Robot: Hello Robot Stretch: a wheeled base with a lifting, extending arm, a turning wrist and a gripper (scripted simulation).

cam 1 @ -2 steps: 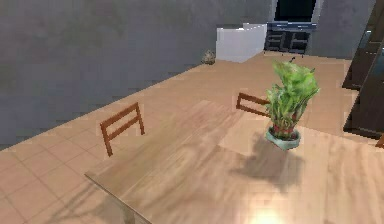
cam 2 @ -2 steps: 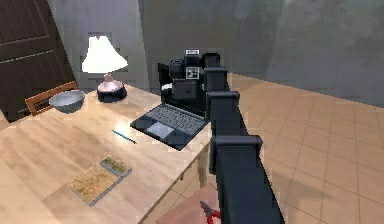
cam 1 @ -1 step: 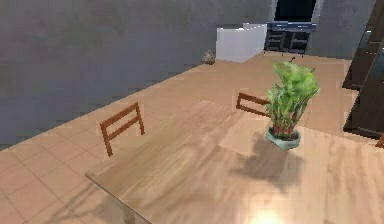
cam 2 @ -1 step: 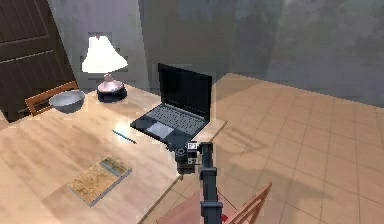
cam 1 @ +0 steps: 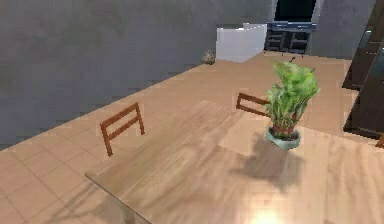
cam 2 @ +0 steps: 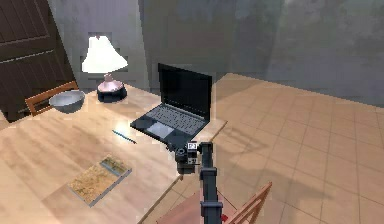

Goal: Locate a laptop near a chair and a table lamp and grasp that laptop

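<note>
An open black laptop [cam 2: 178, 106] lies on the wooden table [cam 2: 60, 150] near its corner, screen upright. To the left of it a table lamp [cam 2: 104, 62] with a white shade stands on a pink base. A wooden chair back [cam 2: 48, 96] rises at the table's far side, and another chair [cam 2: 247, 204] stands by the arm near the bottom edge. The dark arm [cam 2: 208, 190] rises from the bottom edge, and the gripper [cam 2: 184, 159] sits at the table's edge just in front of the laptop. I cannot tell whether it holds anything.
A grey bowl [cam 2: 68, 100], a pen [cam 2: 124, 134] and a flat book [cam 2: 100, 180] lie on the table. Ahead, a potted plant [cam 1: 288, 100] stands on the tabletop [cam 1: 200, 170] with two chairs [cam 1: 122, 126] beyond. A white cabinet [cam 1: 241, 43] and a TV stand [cam 1: 292, 36] stand far back.
</note>
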